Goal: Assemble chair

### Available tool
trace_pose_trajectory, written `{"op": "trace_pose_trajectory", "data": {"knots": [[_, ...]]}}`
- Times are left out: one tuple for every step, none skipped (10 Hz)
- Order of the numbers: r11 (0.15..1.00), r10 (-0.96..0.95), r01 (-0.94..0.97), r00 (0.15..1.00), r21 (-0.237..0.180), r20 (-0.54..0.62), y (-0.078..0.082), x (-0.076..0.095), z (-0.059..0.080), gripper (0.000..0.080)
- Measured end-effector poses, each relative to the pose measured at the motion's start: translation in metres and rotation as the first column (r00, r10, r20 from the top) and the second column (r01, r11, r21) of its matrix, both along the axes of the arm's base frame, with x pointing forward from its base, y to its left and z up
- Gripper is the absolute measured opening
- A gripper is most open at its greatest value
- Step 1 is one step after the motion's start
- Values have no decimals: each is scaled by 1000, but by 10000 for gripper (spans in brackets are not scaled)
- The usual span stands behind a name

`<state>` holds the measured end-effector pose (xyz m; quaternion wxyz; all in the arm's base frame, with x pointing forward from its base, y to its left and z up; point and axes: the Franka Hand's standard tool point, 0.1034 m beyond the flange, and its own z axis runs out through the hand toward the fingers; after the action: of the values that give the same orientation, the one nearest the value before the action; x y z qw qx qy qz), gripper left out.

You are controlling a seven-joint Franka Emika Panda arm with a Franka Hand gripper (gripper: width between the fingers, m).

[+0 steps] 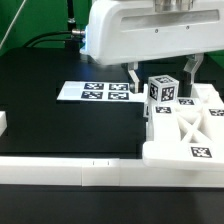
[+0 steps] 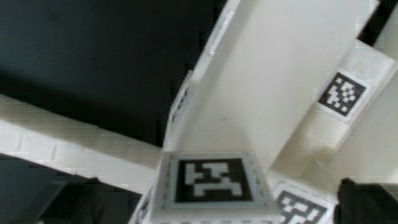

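The chair parts lie at the exterior view's right. A white X-braced frame (image 1: 196, 126) with black-and-white tags stands tall on the black table. An upright leg block (image 1: 163, 89) with tags on its faces stands at the frame's far edge. My gripper (image 1: 162, 80) hangs over this block, open, with one finger on each side and a gap showing at both. In the wrist view the block's tagged top (image 2: 214, 180) sits between the dark fingers (image 2: 80, 202). My gripper (image 2: 217, 206) holds nothing. Another tagged chair part (image 2: 347, 92) lies beyond.
The marker board (image 1: 97, 92) lies flat on the table on the exterior view's left of the gripper. A long white border rail (image 1: 70, 170) runs along the near edge and shows in the wrist view (image 2: 71, 140). A small white piece (image 1: 3, 122) sits at the far left.
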<state>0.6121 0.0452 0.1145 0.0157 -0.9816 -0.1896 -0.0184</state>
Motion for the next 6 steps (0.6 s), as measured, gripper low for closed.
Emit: {"op": "trace_pose_trajectory", "data": {"knots": [[1000, -4, 4, 1000, 0, -1, 0, 0, 0, 623], [1000, -4, 4, 1000, 0, -1, 0, 0, 0, 623], [1000, -4, 4, 1000, 0, -1, 0, 0, 0, 447], [1000, -4, 4, 1000, 0, -1, 0, 0, -1, 281], [999, -38, 38, 999, 2, -3, 0, 0, -1, 284], [999, -41, 41, 999, 2, -3, 0, 0, -1, 284]]}}
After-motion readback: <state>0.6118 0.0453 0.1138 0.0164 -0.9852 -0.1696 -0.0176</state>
